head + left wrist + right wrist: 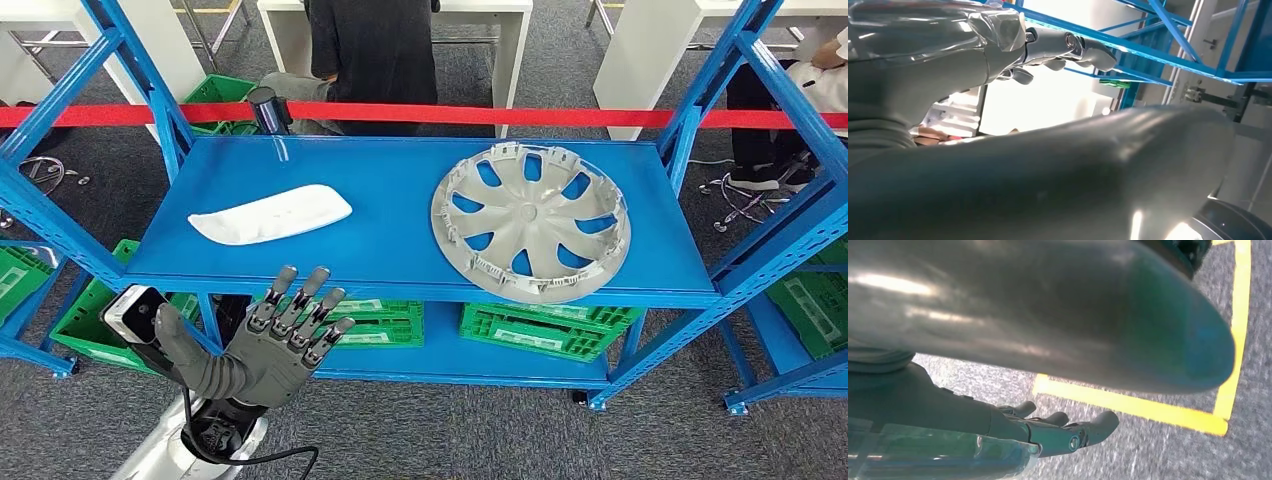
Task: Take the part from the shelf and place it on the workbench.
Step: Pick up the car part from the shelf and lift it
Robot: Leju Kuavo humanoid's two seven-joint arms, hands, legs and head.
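One left hand (275, 345) raised before the shelf's front edge, fingers spread, holding nothing. Right hand (1048, 432) hangs over grey carpet (1158, 450) with yellow floor tape (1148, 410); fingers extended, nothing in them. Blue shelf (390, 215) top carries two parts: white elongated panel (271, 214) at left, long axis running left-right, right end angled slightly away; silver wheel cover (530, 221) at right, lying flat, clips up. Green crates (545, 330) below. Red barrier tape (480, 114) behind; seated person (370, 50) beyond.
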